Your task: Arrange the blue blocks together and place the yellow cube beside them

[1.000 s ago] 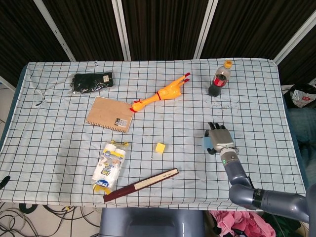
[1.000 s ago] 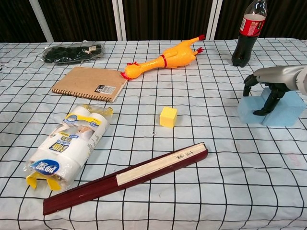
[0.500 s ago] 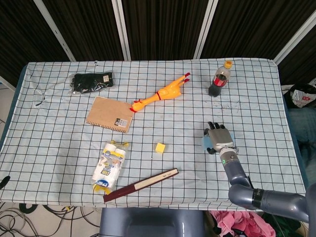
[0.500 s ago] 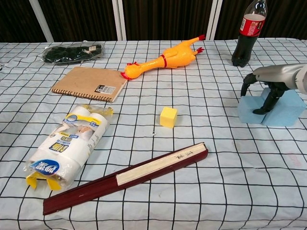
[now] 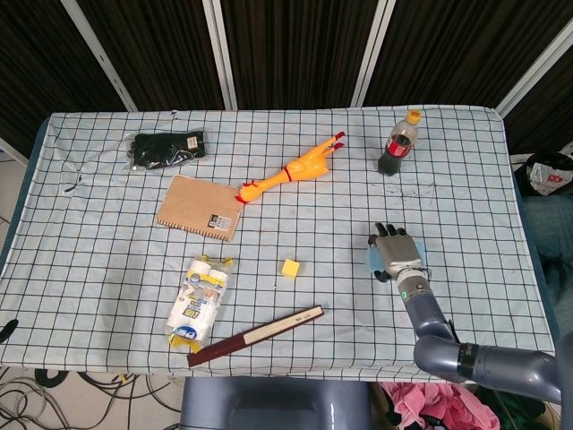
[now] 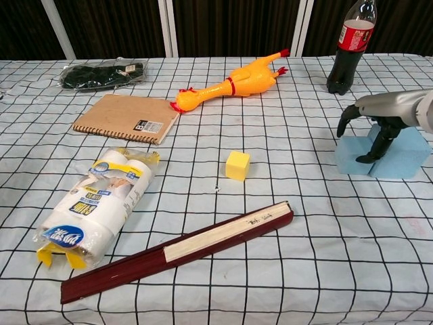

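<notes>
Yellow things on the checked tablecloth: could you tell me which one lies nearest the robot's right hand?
The small yellow foam cube; the yellow rubber chicken lies further from the right hand.

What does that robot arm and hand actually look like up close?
The right arm is smooth blue-grey metal in rounded tube segments, with a small green light at the wrist. The right hand has a silver-grey back and slim black fingers. The left arm is out of view.
</notes>
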